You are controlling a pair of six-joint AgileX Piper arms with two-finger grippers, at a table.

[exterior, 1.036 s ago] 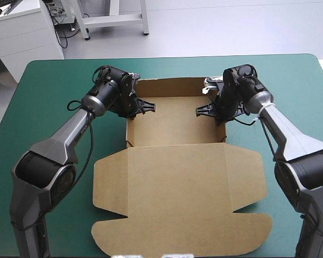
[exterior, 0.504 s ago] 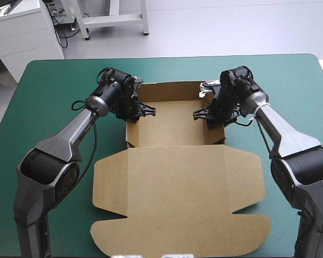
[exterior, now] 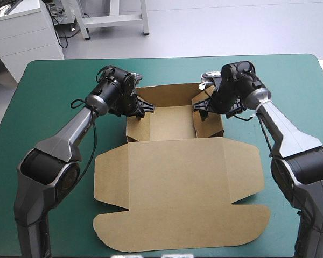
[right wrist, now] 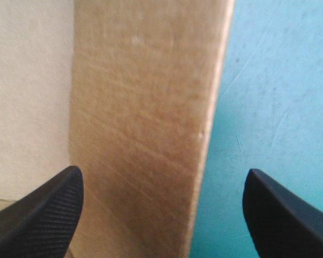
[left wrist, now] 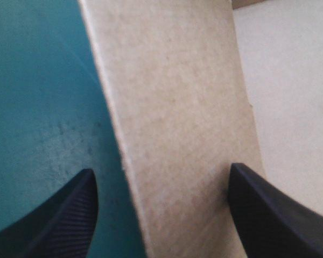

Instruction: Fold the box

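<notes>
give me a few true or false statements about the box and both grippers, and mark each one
1. The left gripper is open, with a side wall of the box between its fingers. True.
2. The right gripper is shut. False: it is open, straddling the other side wall.
3. The lid lies flat on the teal-green cover. True.
4. The whole box is one flat sheet. False: walls are raised at its far part.
</notes>
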